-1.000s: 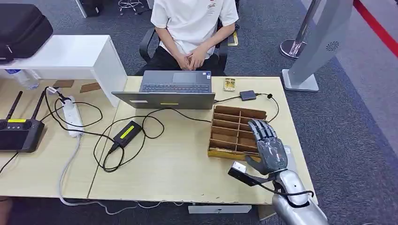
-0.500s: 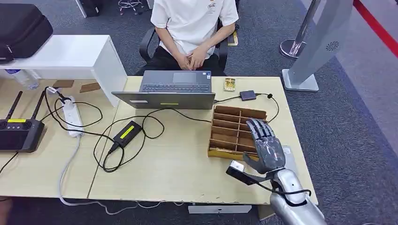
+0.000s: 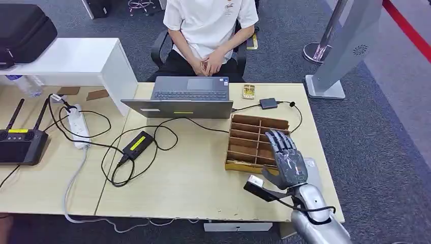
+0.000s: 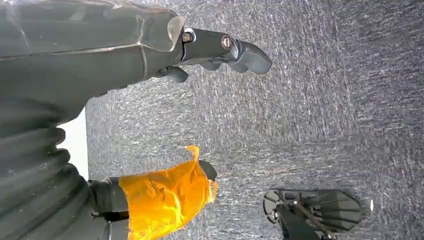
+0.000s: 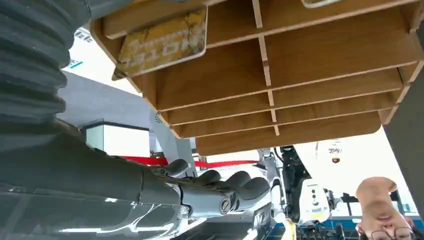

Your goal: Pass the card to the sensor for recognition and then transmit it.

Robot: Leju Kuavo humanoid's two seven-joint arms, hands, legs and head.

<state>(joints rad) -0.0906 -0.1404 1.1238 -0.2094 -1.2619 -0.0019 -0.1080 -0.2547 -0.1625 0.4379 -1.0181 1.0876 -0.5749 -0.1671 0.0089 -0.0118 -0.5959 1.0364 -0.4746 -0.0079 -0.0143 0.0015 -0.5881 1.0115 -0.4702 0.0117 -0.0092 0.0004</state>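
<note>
Right hand [image 3: 287,160] over near-right corner of wooden divider box [image 3: 254,142], fingers spread apart and straight, holding nothing. Palm down, above box's nearest slots. Yellow card [image 5: 162,37] in right wrist view, leaning on edge in one box compartment [image 5: 280,65], next to a divider; apart from the hand. Can't tell from head view which slot. Second small card [image 3: 248,91] on tabletop [image 3: 193,183] just beyond box, beside laptop [image 3: 189,96]. Small dark sensor unit [image 3: 268,103] w/ cable near it, far side of box.

Left hand [image 4: 220,50] in left wrist view, hanging over grey carpet [image 4: 325,100]; fingers loosely extended, nothing in them. Orange-wrapped piece [image 4: 165,197] nearby in same view, can't tell what.

Person in white shirt [image 3: 211,23] seated behind tabletop, hands clasped in lap. Power brick [image 3: 138,144] w/ looped cables left of centre; power strip [image 3: 78,125] and black controller [image 3: 20,145] further left. Grey floor stand [image 3: 345,46] off tabletop's far-right corner.
</note>
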